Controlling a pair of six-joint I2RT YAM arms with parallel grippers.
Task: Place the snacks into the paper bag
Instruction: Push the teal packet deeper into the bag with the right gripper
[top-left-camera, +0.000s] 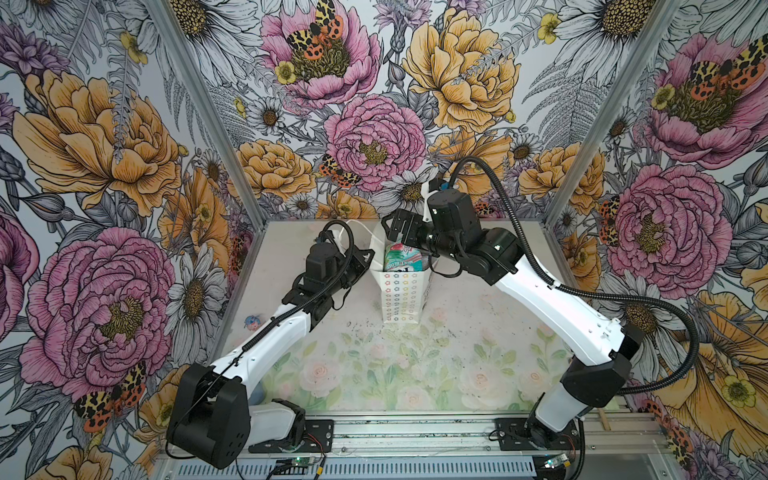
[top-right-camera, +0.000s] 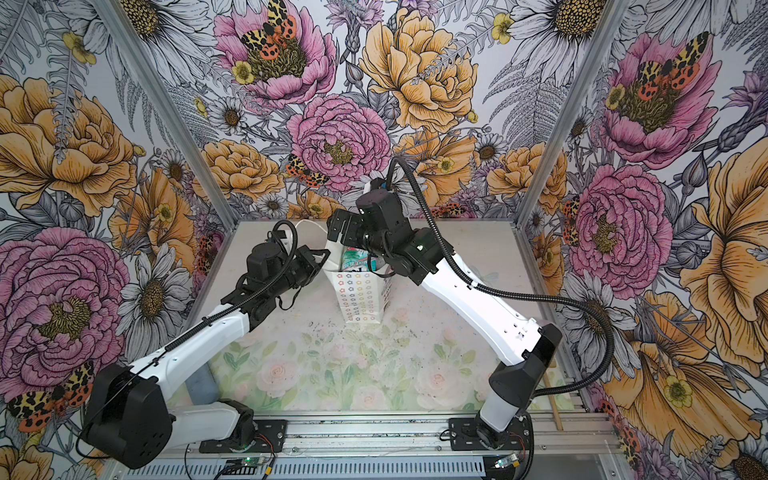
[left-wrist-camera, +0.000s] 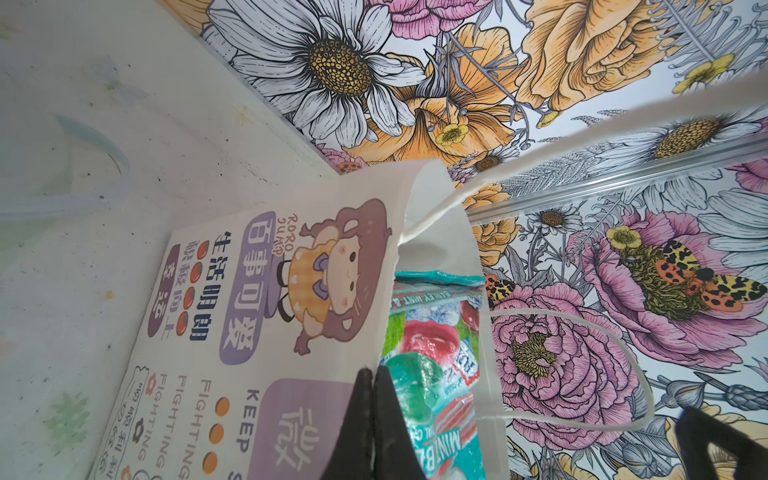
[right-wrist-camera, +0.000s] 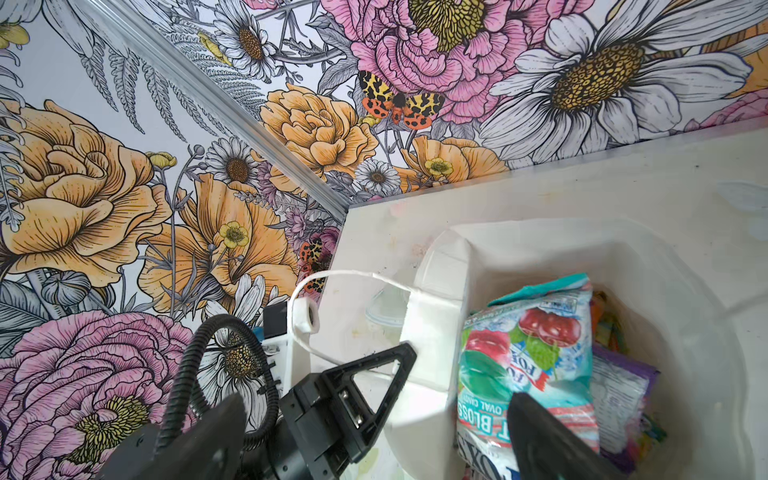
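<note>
The white paper bag (top-left-camera: 401, 297) (top-right-camera: 359, 299) stands upright at the middle back of the table. Its cartoon-printed side (left-wrist-camera: 266, 316) faces the left wrist camera. My left gripper (top-left-camera: 368, 255) (top-right-camera: 320, 254) (left-wrist-camera: 373, 374) is shut on the bag's left rim. Inside lie snacks: a teal packet (top-left-camera: 398, 255) (top-right-camera: 354, 257) (left-wrist-camera: 432, 365) (right-wrist-camera: 528, 357) on top, and a purple one (right-wrist-camera: 619, 395) beside it. My right gripper (top-left-camera: 397, 228) (top-right-camera: 338, 228) (right-wrist-camera: 374, 409) hovers open over the bag's mouth, holding nothing. One of its fingers (right-wrist-camera: 540, 440) is just above the teal packet.
A cord handle (right-wrist-camera: 332, 276) (left-wrist-camera: 582, 141) of the bag loops over my left wrist. A clear plastic piece (left-wrist-camera: 83, 174) (right-wrist-camera: 384, 307) lies behind the bag. A small blue object (top-left-camera: 252, 321) sits at the table's left edge, and a wooden stick (top-left-camera: 604, 417) (top-right-camera: 555, 409) at the front right.
</note>
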